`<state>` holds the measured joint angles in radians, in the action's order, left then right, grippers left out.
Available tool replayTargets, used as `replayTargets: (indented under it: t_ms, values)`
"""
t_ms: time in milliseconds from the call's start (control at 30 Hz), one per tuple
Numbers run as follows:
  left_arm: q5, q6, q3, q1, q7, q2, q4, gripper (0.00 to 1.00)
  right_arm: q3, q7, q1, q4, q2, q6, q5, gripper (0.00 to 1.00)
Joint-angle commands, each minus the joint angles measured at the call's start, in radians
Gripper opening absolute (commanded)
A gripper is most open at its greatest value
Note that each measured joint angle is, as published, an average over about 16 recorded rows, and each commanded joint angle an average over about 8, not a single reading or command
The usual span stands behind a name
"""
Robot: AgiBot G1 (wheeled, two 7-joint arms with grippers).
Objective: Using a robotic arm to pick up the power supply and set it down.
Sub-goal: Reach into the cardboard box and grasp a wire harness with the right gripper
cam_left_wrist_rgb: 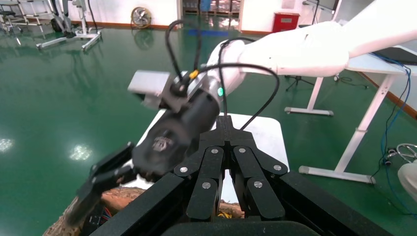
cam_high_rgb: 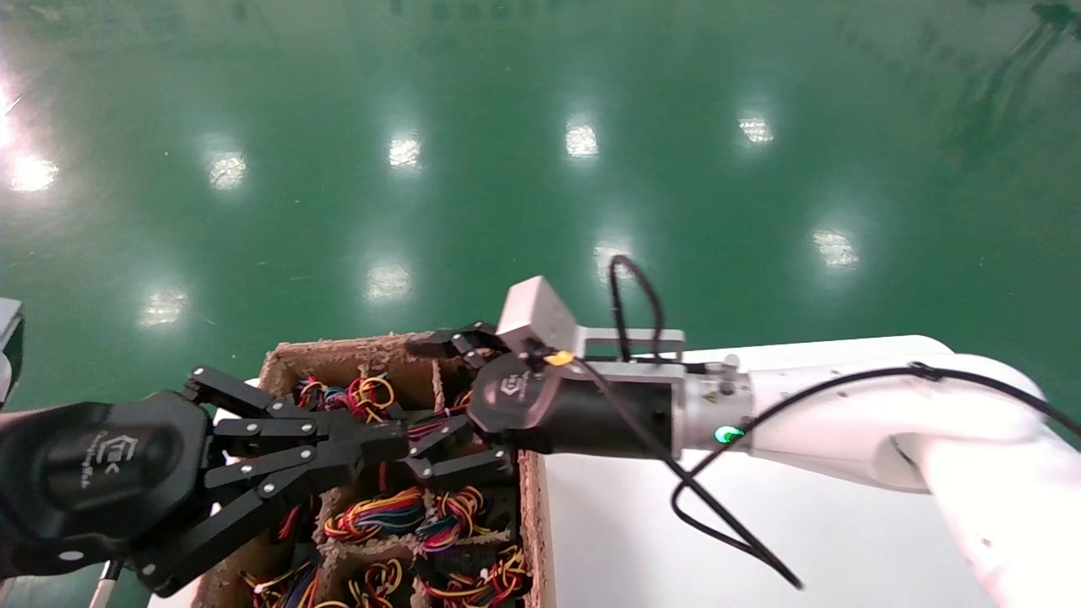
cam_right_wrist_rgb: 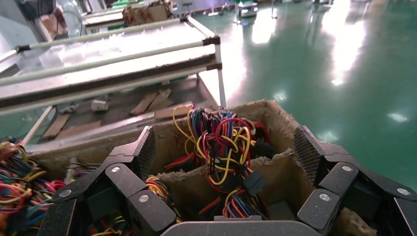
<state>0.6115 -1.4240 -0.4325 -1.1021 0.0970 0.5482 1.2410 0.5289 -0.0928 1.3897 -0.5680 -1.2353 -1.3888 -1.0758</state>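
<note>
A brown pulp crate (cam_high_rgb: 534, 523) with several compartments holds tangled red, yellow, orange and black wire bundles (cam_high_rgb: 397, 511). The power supply shows mainly as one such bundle (cam_right_wrist_rgb: 216, 142) in a far compartment, with a grey patch of its box (cam_right_wrist_rgb: 285, 210) beneath. My right gripper (cam_right_wrist_rgb: 227, 150) hangs open just above that compartment, its ribbed pads (cam_right_wrist_rgb: 147, 147) on either side of the wires and touching nothing. In the head view the right gripper (cam_high_rgb: 435, 388) reaches in from the right. My left gripper (cam_high_rgb: 502, 460) is held high above the crate, shut and empty, its tip (cam_left_wrist_rgb: 223, 120) pointing at the right arm.
A white table (cam_high_rgb: 760, 523) adjoins the crate's right side. The right wrist carries a grey cube (cam_high_rgb: 536, 308) and a looping black cable (cam_high_rgb: 701, 507). Green glossy floor (cam_high_rgb: 540, 127) lies beyond. A tube-frame rack (cam_right_wrist_rgb: 123, 54) stands behind the crate.
</note>
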Motion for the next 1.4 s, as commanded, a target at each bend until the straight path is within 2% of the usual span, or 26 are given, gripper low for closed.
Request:
replayTargets:
  t_ms: [33,100,167,267,433,600,1133,1400]
  values:
    - [0.000,0.000,0.000,0.000,0.000,0.000,0.000,0.00,0.010,-0.026,0.025,0.064,-0.033,-0.008,-0.013,0.54]
    - [0.000,0.000,0.000,0.000,0.000,0.000,0.000,0.00,0.017,-0.048,0.044,0.118,-0.057,-0.012,-0.021,0.31]
    - [0.000,0.000,0.000,0.000,0.000,0.000,0.000,0.00,0.023,-0.069,0.060,0.166,-0.078,-0.014,-0.028,0.13]
    - [0.000,0.000,0.000,0.000,0.000,0.000,0.000,0.00,0.031,-0.095,0.078,0.225,-0.103,-0.015,-0.030,0.00]
    - [0.000,0.000,0.000,0.000,0.000,0.000,0.000,0.00,0.049,-0.117,0.087,0.275,-0.124,-0.005,-0.015,0.00]
    - [0.000,0.000,0.000,0.000,0.000,0.000,0.000,0.00,0.082,-0.111,0.083,0.273,-0.131,0.027,0.012,0.00]
    - [0.000,0.000,0.000,0.000,0.000,0.000,0.000,0.00,0.273,-0.048,0.050,0.118,-0.133,0.266,0.105,0.00]
    - [0.000,0.000,0.000,0.000,0.000,0.000,0.000,0.00,0.344,-0.037,0.063,0.099,-0.125,0.314,0.160,0.00]
